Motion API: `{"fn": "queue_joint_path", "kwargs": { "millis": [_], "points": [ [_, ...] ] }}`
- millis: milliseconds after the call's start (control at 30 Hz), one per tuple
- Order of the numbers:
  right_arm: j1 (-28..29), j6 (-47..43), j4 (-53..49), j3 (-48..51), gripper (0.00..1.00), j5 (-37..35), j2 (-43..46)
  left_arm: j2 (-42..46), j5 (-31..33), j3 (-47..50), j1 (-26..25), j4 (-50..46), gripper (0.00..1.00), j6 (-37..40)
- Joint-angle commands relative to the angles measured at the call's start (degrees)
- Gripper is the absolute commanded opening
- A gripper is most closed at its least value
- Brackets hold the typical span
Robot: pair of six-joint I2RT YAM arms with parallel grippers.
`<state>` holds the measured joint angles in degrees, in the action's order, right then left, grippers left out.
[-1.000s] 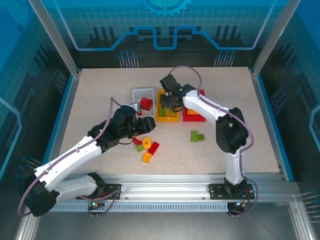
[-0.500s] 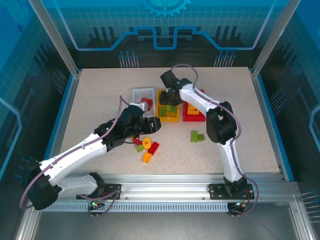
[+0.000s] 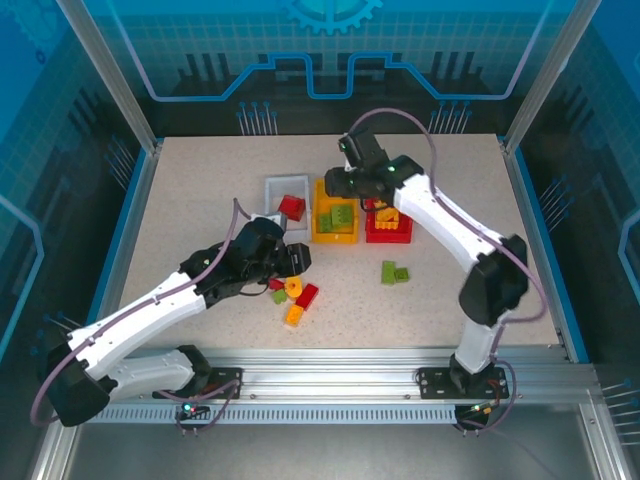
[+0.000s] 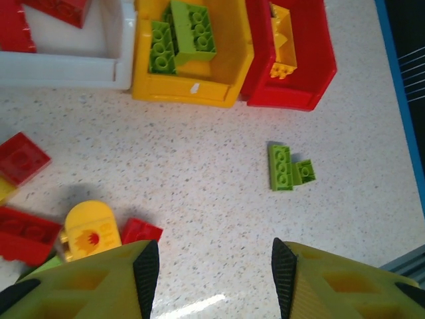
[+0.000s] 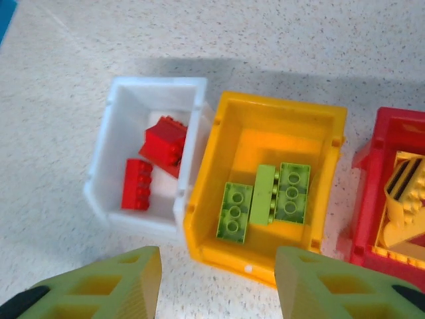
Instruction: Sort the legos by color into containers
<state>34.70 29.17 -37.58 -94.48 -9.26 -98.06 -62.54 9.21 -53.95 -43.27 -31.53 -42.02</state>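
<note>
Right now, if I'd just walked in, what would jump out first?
Three bins in a row mid-table: the white bin holds red bricks, the yellow bin green bricks, the red bin yellow pieces. Below them in the overhead view, a loose cluster of red, yellow and green bricks lies by the left arm's open jaws, and two green bricks sit apart to the right.

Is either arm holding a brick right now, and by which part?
No, nothing is held. The left end effector and the right end effector are both open and empty.
</note>
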Motion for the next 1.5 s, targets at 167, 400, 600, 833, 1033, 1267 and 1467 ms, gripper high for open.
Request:
{"fn": "queue_joint_path", "kwargs": {
  "millis": [167, 400, 600, 833, 1033, 1267, 1467],
  "points": [
    [7.1, -2.1, 10.1, 25.3, 0.52, 5.0, 21.5, -0.1, -3.2, 0.7, -0.6, -6.3, 0.52, 4.3],
    [16.8, 2.3, 15.8, 49.1, 0.58, 10.5, 38.4, -11.1, -2.9, -0.4, -5.7, -3.7, 0.54, 10.1],
    [21.6, 9.6, 15.0, 60.8, 0.62, 7.7, 49.5, -22.9, 0.5, -5.6, -6.9, -2.2, 0.65, 14.1],
    [22.1, 11.8, 10.6, 63.8, 0.65, 6.0, 58.0, -34.8, 3.7, -11.7, -6.8, -3.0, 0.67, 19.0],
    [22.1, 11.8, 11.1, 63.8, 0.66, 7.3, 57.3, -39.1, 5.8, -11.4, -6.0, -3.3, 0.7, 19.2],
    [22.1, 11.6, 12.3, 63.7, 0.66, 8.8, 55.6, -39.9, 6.4, -9.0, -6.0, -2.7, 0.7, 18.0],
    [22.2, 12.1, 12.9, 63.9, 0.66, 8.5, 55.4, -38.3, 7.2, -7.3, -6.4, -2.2, 0.69, 17.0]
  ]
}}
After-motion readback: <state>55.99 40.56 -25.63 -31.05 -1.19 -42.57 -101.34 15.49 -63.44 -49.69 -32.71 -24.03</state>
